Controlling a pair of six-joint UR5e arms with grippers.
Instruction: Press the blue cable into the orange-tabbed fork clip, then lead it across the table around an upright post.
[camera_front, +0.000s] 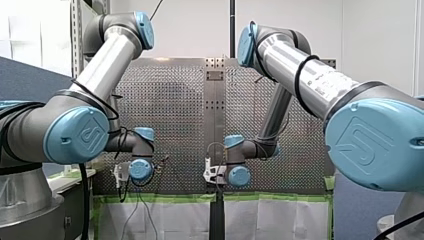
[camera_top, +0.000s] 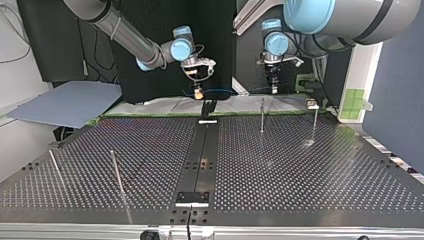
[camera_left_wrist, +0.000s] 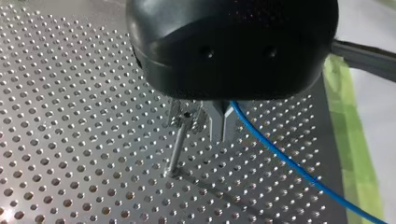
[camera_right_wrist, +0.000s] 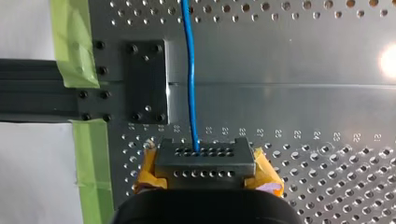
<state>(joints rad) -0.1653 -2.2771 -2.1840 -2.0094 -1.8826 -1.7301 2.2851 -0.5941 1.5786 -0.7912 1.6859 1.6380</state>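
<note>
Blue cable (camera_right_wrist: 190, 70), table (camera_right_wrist: 303, 56) nos. 24, 22

1. In the top view a middle strip (camera_top: 200, 150) runs along the bench (camera_top: 300, 190) from its far edge to its near edge.
2. Right of the strip, far back, stands the inner post (camera_top: 261, 116). The outer post (camera_top: 315, 122) is further right.
3. Left of the strip, nearer, stand the near rod (camera_top: 117, 172) and the edge rod (camera_top: 55, 167).
4. My right claw (camera_top: 198, 92) hangs over the strip's far end, and my left claw (camera_top: 273, 90) behind the inner post.
5. The cable (camera_right_wrist: 190, 70) leads ahead from my right claw's grip.
</note>
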